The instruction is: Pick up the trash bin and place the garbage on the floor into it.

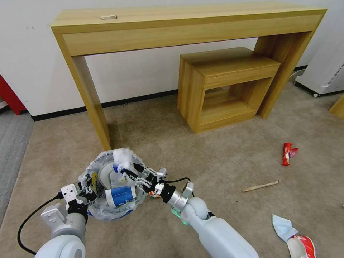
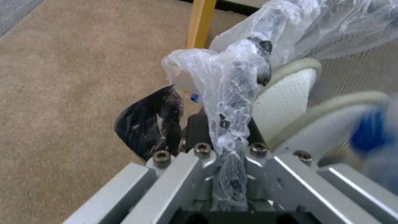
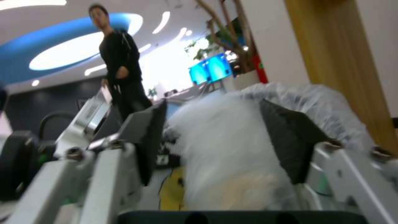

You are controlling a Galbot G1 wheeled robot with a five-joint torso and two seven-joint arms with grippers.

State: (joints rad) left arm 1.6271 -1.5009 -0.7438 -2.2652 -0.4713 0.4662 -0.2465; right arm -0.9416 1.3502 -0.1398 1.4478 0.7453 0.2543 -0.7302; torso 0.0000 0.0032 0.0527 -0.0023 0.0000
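The trash bin (image 1: 104, 186) is held above the floor (image 1: 222, 161) by the left pincer (image 1: 86, 191), clamped on its rim. A blue cup (image 1: 120, 196) lies inside. A white plastic bag is gripped over it by the right pincer (image 1: 129, 171).

My left tool (image 1: 86, 193) grips the lined trash bin (image 1: 104, 211) by its rim at seven o'clock. My right tool (image 1: 125, 169) holds a white plastic bag over its mouth, above a blue paper cup (image 1: 120, 196). A red wrapper (image 1: 286, 153) and wooden stick (image 1: 260, 186) lie on the carpet (image 1: 222, 157) at three o'clock.
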